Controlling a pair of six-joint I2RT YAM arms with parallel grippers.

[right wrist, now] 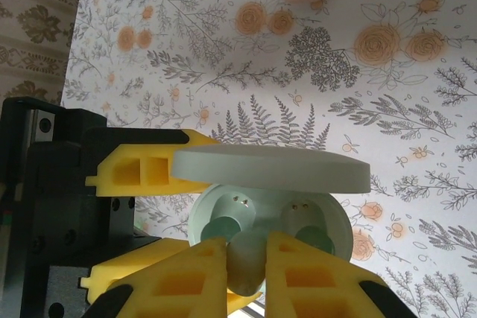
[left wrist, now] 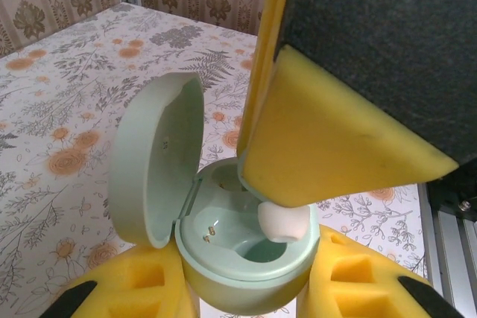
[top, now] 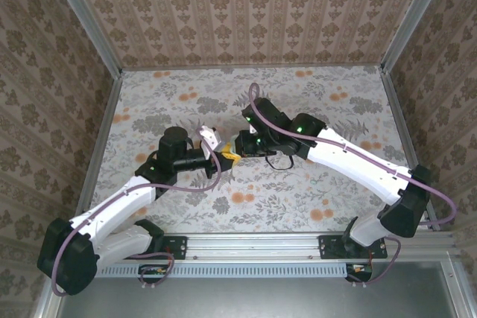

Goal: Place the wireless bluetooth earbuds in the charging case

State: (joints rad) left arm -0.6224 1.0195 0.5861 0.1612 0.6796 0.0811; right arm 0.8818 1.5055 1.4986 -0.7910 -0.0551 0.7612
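Left wrist: your left gripper [left wrist: 246, 288] clamps the charging case [left wrist: 223, 277], lid [left wrist: 156, 158] open at 10 o'clock; right gripper [right wrist: 246, 255] pinches the earbud [left wrist: 283, 221], rounded end pointing 6 o'clock.

Left gripper [top: 226, 156]: yellow pads, mid-table, tip to tip with right gripper [top: 241, 144].
Pale object [top: 211, 138]: just beyond them, possibly pinkish.
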